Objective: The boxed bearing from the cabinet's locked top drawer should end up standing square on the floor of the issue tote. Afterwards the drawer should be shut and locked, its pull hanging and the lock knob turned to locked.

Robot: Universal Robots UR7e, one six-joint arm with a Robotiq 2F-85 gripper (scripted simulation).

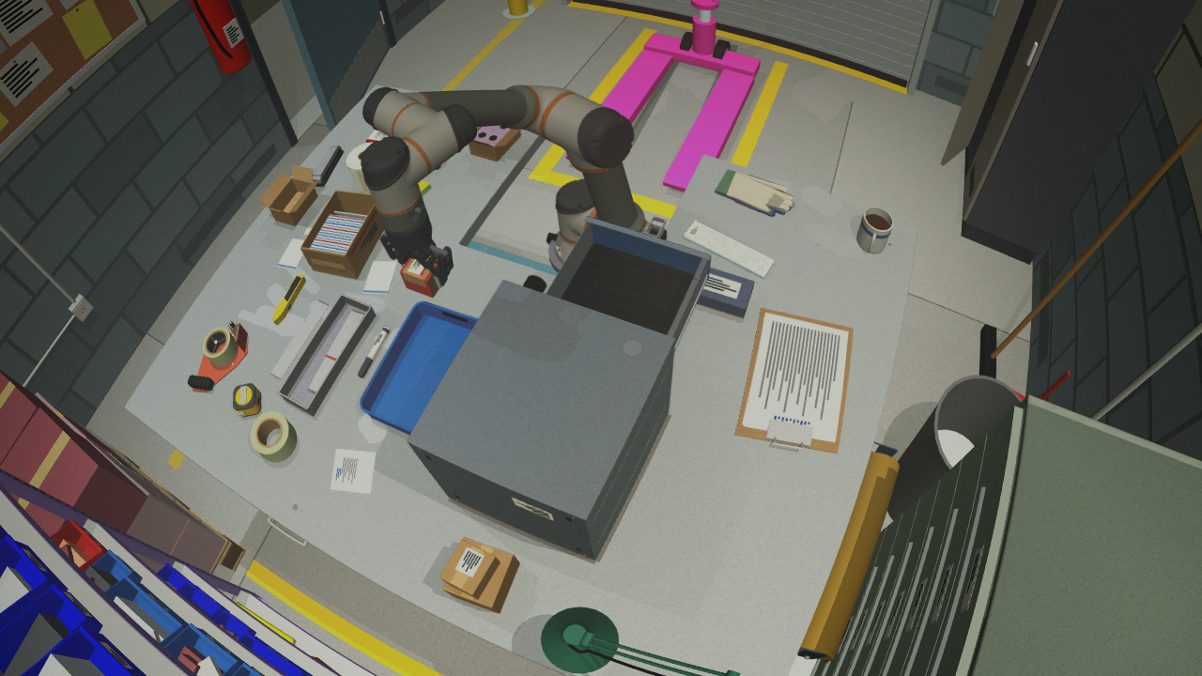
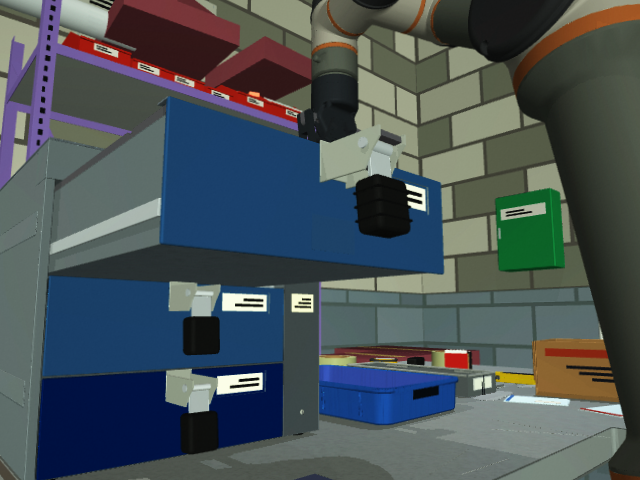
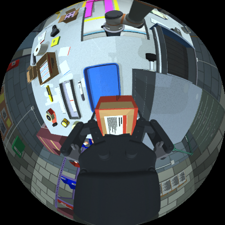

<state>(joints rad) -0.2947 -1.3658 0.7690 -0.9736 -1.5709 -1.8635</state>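
The boxed bearing, a red and tan carton with a barcode label, hangs in the air just beyond the far end of the blue issue tote. I hold the box in my closed gripper. The cabinet stands right of the tote. Its top drawer is pulled out and looks empty. The drawer pull hangs down on the drawer front. In the second side camera the drawer front hides the box.
The cabinet's left wall sits close to the tote's right side. A grey tray, a marker and tape rolls lie left of the tote. A carton of files stands left of my gripper.
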